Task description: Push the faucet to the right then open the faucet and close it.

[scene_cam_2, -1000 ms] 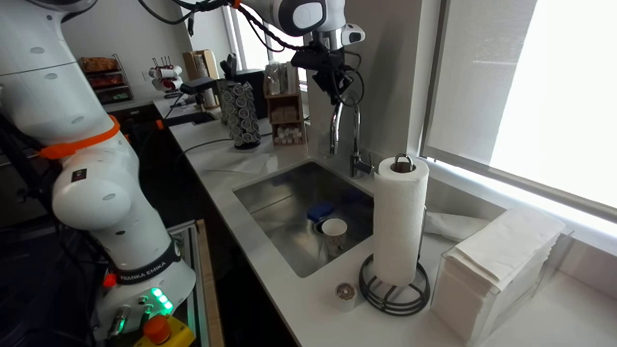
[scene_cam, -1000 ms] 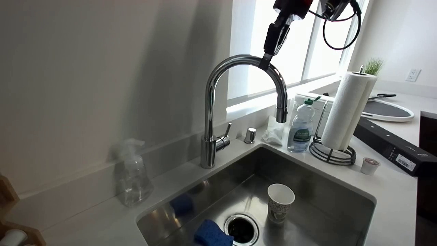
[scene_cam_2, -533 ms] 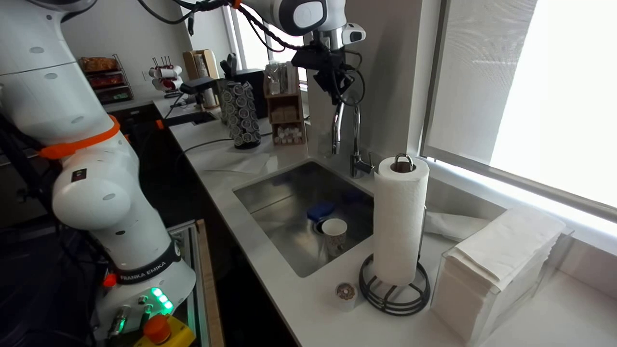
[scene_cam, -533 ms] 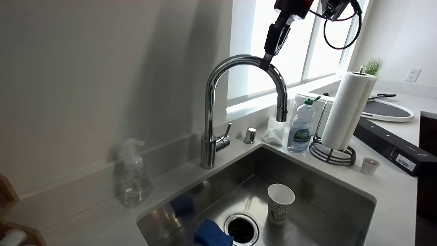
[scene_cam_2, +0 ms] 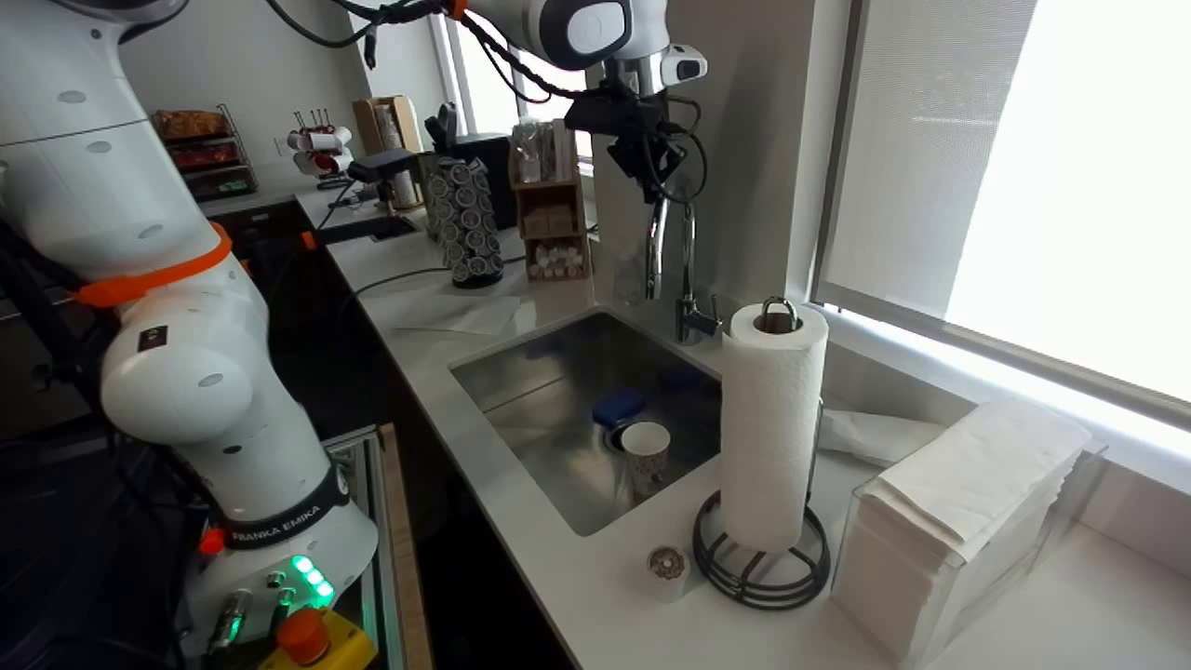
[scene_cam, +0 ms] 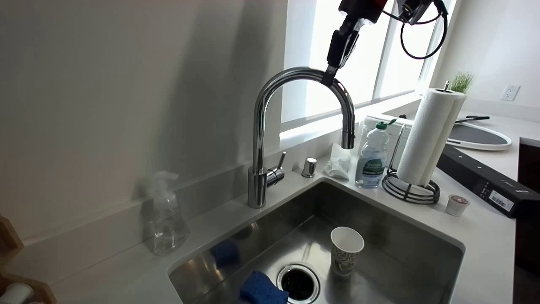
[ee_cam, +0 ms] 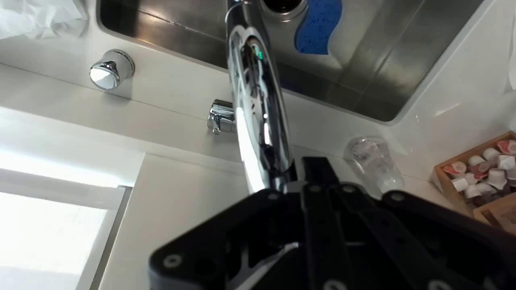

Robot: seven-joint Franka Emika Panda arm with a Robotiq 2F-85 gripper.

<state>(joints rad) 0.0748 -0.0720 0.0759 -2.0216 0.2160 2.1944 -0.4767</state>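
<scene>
In an exterior view, nearest: blue sponge [scene_cam: 262,289] lies in the sink [scene_cam: 407,249], at the ring of the drain [scene_cam: 298,283]. Paper cup [scene_cam: 346,253] stands right of the drain, slightly farther. Clear pump bottle [scene_cam: 165,221] sits on the table [scene_cam: 487,257] at left.

Faucet [scene_cam: 258,135] stands on the table behind the sink, left of the cup; stem upright, chrome spout arched over to the right, outlet hanging down. Lever handle [scene_cam: 276,172] projects from the right of the stem, tipped up.

Gripper [scene_cam: 327,79] slants down from the upper right to the spout's arch, right of the crest, on its near side. Wrist view: jaws pressed together, alongside the spout. They appear to touch it; contact not certain.

Farther, right of the faucet: chrome cap [scene_cam: 309,167], then crumpled paper [scene_cam: 338,164] and a dish soap bottle [scene_cam: 372,162] with its green cap flipped up, all near the sink's far corner. Farther right, the paper towel roll [scene_cam: 430,139] is on its wire stand [scene_cam: 407,192]; small lidded cup [scene_cam: 457,206] right of the stand; long black box [scene_cam: 485,177] beyond. Farthest: green plant [scene_cam: 461,81] at the right and bright window [scene_cam: 367,63] behind the spout.
</scene>
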